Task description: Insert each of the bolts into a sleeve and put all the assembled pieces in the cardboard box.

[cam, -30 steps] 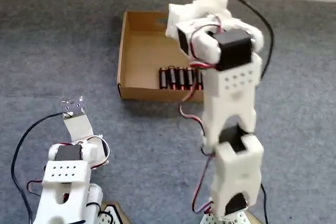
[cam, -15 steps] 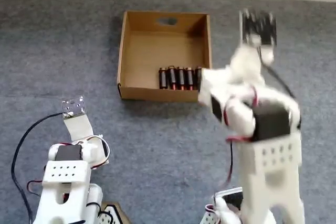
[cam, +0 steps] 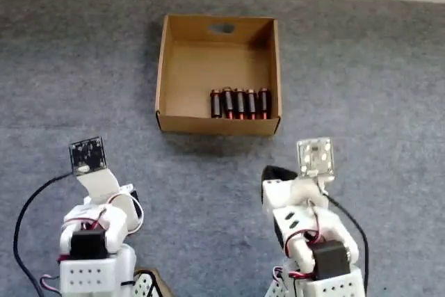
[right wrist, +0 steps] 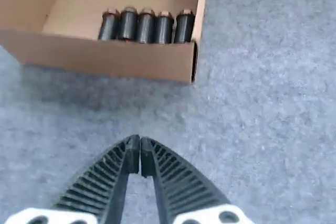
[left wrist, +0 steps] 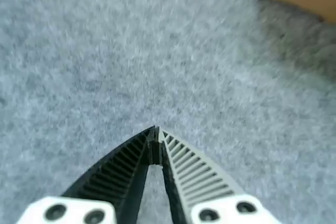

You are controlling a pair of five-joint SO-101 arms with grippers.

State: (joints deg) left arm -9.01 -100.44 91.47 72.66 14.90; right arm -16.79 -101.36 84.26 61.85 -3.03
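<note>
**Left pincer and right pincer clenched, empty**

Both sit tucked low over the grey tabletop, tips pointing forward. Ahead lies the cardboard box — five assembled pieces in a row against its near wall.

readable text: none | labels: none | numbers: none | signs: none
</note>
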